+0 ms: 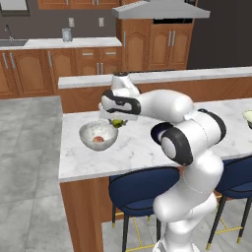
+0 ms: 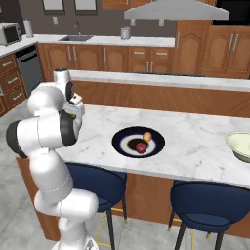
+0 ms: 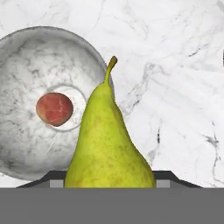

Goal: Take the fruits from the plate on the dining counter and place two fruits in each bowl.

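The hand (image 1: 118, 121) holds a yellow-green pear (image 3: 108, 144). It grips the fat bottom part of the pear, and the thin stem points away from the hand. In the left base view the hand hangs over the table (image 1: 142, 147), and the pear peeks out under it as a small green spot.

Just beside the hand, a little lower, sits the grey bowl (image 1: 98, 135). It is deep and has a speckled silver wall. The pear is up in the air near the rim of this bowl, not inside it. In the hand view the pear covers part of the rim of the bowl.

One fruit lies in the middle of the grey bowl. It is the peach-coloured fruit (image 3: 54, 109), small and round with reddish skin.

The plate (image 2: 138, 142) rests on the same table, well apart from the hand. It is flat, dark blue, and dark in the middle. Two fruits are on it. The red fruit (image 2: 141, 147) and the orange fruit (image 2: 147, 136) lie very close to each other.

The pale bowl (image 2: 239, 145) stands even farther from the hand, past the plate, at the far end of the table. I cannot tell if anything is in it.

Blue stools (image 2: 211, 204) stand under the edge of the table.
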